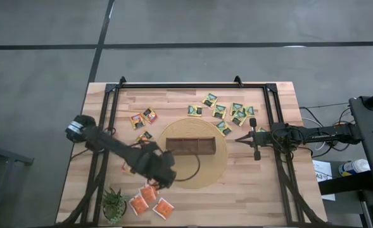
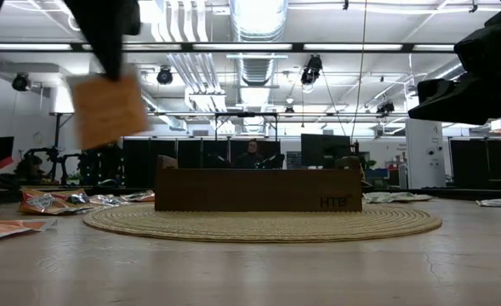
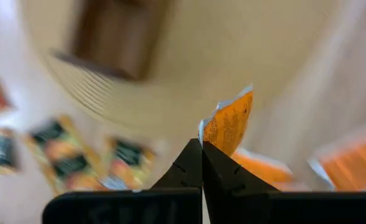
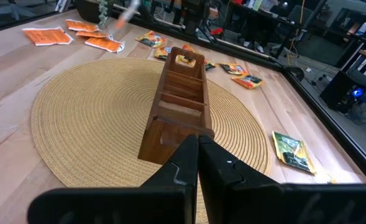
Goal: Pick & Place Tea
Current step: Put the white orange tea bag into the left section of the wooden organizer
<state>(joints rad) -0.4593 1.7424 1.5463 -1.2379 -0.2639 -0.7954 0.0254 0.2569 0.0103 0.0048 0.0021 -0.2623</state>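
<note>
Left end effector (image 3: 202, 144) clamps an orange sachet (image 3: 228, 122) by its corner, standing upright.

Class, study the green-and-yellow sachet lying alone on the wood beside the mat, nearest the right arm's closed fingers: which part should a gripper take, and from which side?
Probably best from above, pinching one raised edge of the green-and-yellow sachet. It lies flat on the table, so there is no upright face to clamp. It lies clear of the woven mat, so its edges are free. The right gripper, now shut, would need to open first.

5 orange sachets (image 1: 163, 208), 1 box (image 1: 190, 145), 1 mat (image 1: 214, 168), 1 plant (image 1: 114, 204)
</note>
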